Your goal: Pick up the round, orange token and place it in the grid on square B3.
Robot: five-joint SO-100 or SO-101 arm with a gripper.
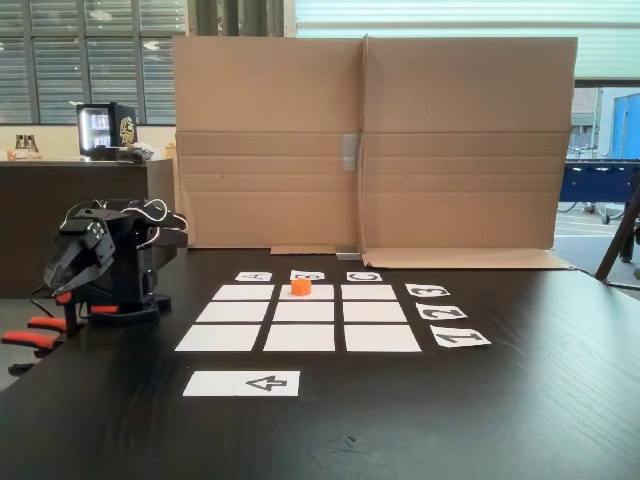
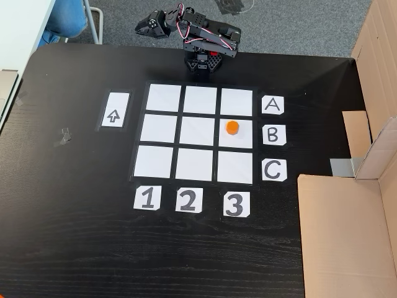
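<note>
Token [image 2: 232, 127] sits on square B3 [image 2: 236, 140], row B, column 3, placement apparently complete; gripper [image 2: 146, 27] folded clear of grid [image 2: 163, 160]; jaws shut, empty.

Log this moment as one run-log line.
token: on B3, upright | arm: folded at base, away from grid | fingers: shut, empty

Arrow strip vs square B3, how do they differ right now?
The arrow strip is printed with a black arrow; square B3 is blank paper. The strip lies alone outside the grid, on the side away from the letter cards; B3 sits in the grid's middle row, beside the B card. The strip is bare; B3 carries the orange token. The strip is narrower than B3. Both are white rectangles lying flat on the black table.
</note>
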